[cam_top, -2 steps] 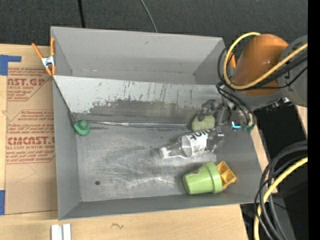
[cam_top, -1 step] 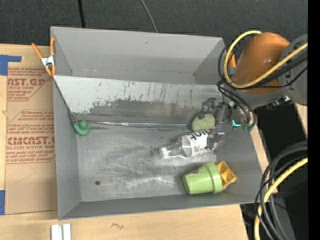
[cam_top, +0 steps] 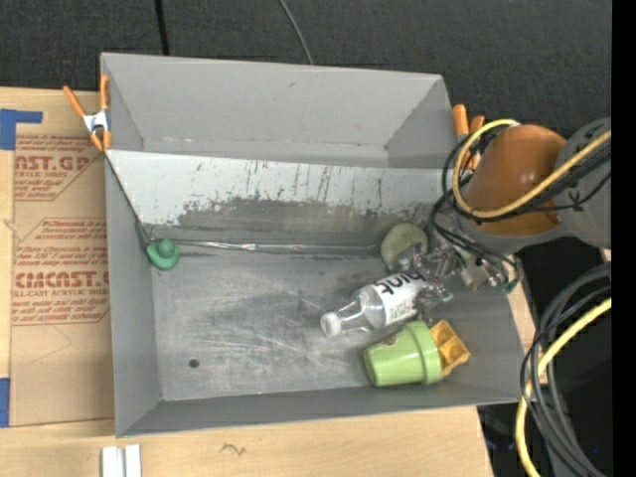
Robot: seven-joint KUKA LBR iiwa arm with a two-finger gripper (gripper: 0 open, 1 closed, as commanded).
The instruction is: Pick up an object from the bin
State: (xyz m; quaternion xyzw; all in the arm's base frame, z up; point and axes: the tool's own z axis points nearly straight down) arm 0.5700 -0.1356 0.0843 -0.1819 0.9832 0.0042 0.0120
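My gripper (cam_top: 429,271) hangs at the right side of the bin, low over the base end of a small clear plastic bottle (cam_top: 376,307) with a black-and-white label. The bottle lies on its side with its cap pointing left. Just behind the gripper, against the back wall, sits a pale green round thing (cam_top: 401,239). In front of the bottle lies a light green cup-shaped thing (cam_top: 402,357) on its side, with a small orange piece (cam_top: 450,345) at its right end.
A small green ball (cam_top: 162,255) rests in the far left corner of the bin floor. The arm with its orange cover and yellow-black cables reaches in over the right rim.
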